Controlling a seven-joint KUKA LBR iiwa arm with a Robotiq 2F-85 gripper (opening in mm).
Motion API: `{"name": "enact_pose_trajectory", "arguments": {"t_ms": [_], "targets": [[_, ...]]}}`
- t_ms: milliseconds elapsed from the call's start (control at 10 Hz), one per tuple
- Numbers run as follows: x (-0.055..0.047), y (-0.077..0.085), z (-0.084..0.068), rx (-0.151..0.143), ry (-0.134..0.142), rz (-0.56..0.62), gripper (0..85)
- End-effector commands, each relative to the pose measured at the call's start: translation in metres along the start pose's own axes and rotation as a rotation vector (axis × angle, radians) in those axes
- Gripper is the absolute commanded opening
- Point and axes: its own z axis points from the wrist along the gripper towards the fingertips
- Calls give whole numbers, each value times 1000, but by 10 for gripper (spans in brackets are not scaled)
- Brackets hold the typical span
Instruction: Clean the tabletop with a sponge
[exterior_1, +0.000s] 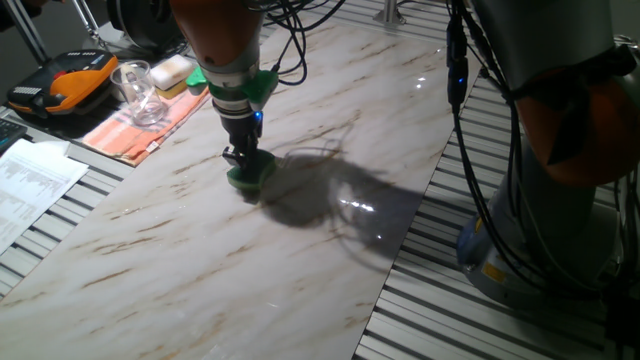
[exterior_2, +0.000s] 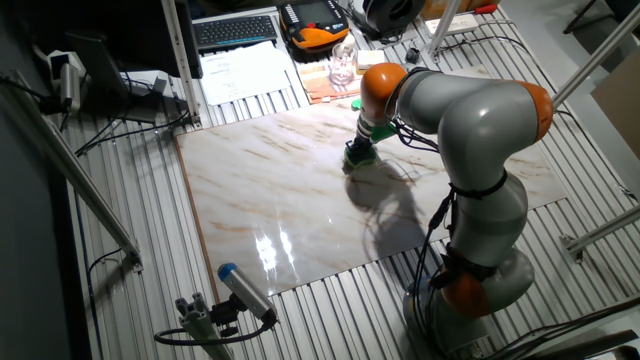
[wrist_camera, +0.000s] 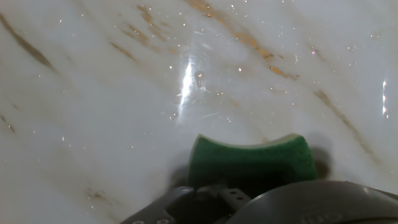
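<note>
One gripper (exterior_1: 243, 160) does all the work, pointing straight down with its fingers closed on the sponge (exterior_1: 249, 177). Holding it vertical looks meant to press the sponge flat against the tabletop (exterior_1: 330, 100), so the whole underside can rub the marble when the arm slides. The sponge sits on the slab toward the far side from the arm's base, near the edge where the clutter lies, with wide unwiped marble on every other side; starting near one edge would suit working across in strokes, though that is only a reading.

In the hand view the sponge (wrist_camera: 252, 160) shows as a green curved top edge, the dark gripper body covering its lower half, so the fingers' contact points cannot be seen. Whether its scouring face is down or up cannot be told. Fine specks dot the tabletop (wrist_camera: 93, 112) there; whether they are dirt, droplets or glare is unclear.

Beyond the slab's edge lie an orange cloth (exterior_1: 140, 128), a clear glass (exterior_1: 138, 88) standing on it, and a pale yellow block (exterior_1: 170, 71), all off the marble and so out of the wiping path. The arm's shadow darkens the slab beside the sponge, hiding any marks there.
</note>
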Motion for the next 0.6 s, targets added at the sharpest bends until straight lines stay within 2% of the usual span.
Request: {"name": "enact_pose_trajectory", "arguments": {"t_ms": [0,500], "targets": [[0,0,0,0,0,0,340],[-1,-1,5,-3,-4,1,340]]}}
